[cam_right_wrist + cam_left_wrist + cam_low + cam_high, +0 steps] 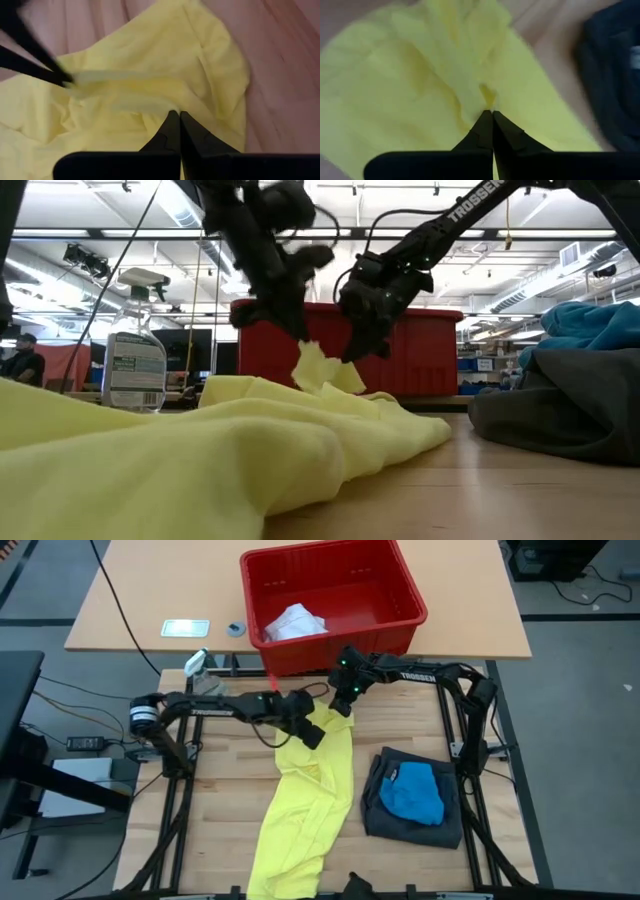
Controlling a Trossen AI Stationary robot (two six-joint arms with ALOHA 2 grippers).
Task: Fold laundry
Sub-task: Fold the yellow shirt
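Pinched at its top edge: yellow shirt (305, 805), clamped by left gripper (313, 734) and right gripper (343, 703), lifted off wooden table (225, 795).

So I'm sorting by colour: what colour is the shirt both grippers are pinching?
Pale yellow; the yellow shirt shows best in the high view.

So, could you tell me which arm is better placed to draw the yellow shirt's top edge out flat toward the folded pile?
Probably the right. Both hands are shut on the yellow shirt, but the right hand grips nearer the dark grey shorts, while the left hand would have to cross over it.
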